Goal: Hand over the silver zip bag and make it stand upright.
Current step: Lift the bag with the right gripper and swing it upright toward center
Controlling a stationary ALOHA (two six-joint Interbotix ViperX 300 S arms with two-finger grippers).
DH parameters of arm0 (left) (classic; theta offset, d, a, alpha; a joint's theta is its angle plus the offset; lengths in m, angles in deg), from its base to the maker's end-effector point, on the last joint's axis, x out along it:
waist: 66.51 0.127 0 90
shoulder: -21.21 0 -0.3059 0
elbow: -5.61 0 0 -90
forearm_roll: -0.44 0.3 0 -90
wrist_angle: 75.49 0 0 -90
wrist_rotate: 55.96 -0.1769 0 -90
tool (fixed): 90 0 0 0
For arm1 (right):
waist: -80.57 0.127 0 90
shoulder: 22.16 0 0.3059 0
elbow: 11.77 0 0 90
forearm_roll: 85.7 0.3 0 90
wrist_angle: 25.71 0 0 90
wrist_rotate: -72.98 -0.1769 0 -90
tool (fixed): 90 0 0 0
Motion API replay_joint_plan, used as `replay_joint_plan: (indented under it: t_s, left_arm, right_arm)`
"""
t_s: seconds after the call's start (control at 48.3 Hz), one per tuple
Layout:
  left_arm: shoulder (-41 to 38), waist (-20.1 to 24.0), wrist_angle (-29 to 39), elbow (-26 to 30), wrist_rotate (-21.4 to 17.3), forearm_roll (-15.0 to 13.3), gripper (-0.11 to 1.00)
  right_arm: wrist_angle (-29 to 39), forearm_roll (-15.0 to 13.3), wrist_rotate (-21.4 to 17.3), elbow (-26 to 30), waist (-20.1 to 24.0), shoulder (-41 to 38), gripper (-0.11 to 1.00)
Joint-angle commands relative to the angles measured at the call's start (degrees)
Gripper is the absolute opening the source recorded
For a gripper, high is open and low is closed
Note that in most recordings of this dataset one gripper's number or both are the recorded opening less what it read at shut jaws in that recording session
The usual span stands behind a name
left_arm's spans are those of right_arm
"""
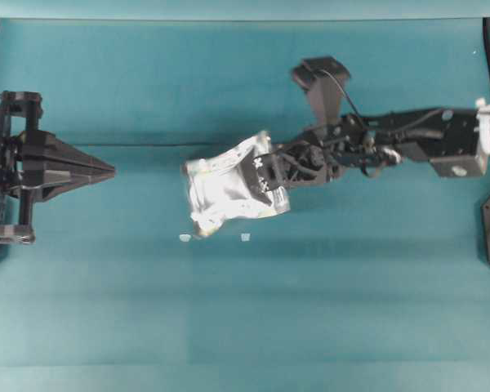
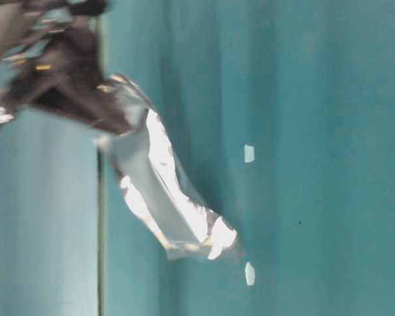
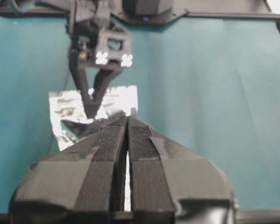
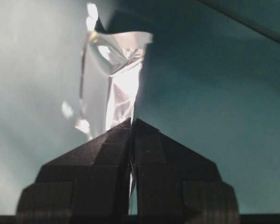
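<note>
One silver zip bag point(image 1: 224, 189) clamped in right gripper point(image 1: 265, 175); two white scraps point(image 1: 246, 238) beside bag; left gripper point(image 1: 106, 171) closed, empty, well apart.

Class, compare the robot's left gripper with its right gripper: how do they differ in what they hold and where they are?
The right gripper is clamped on the silver zip bag; the left gripper holds nothing. The right gripper reaches to mid-table, its arm stretched across; the left gripper sits back near the left edge, apart from the bag. Both are black and shut.
</note>
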Motion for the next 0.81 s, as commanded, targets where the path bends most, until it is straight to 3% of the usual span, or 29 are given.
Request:
replay_joint_plan:
  t_s: [0.0,0.414,0.786]
  left_arm:
    - [0.44,0.18,-0.18,0.53,0.0,0.18,0.0]
    - [1.32,0.09,0.0,0.44,0.18,0.18,0.0]
    - [1.49,-0.18,0.09,0.44,0.35,0.09,0.0]
  right_arm:
    - [6.5,-0.18,4.31,4.66,-0.62,2.46,0.01]
    - [29.27,-0.18,19.95,19.51,-0.7,1.14,0.01]
    - [46.23,-0.18,31.82,29.53,3.08,-3.69,0.01]
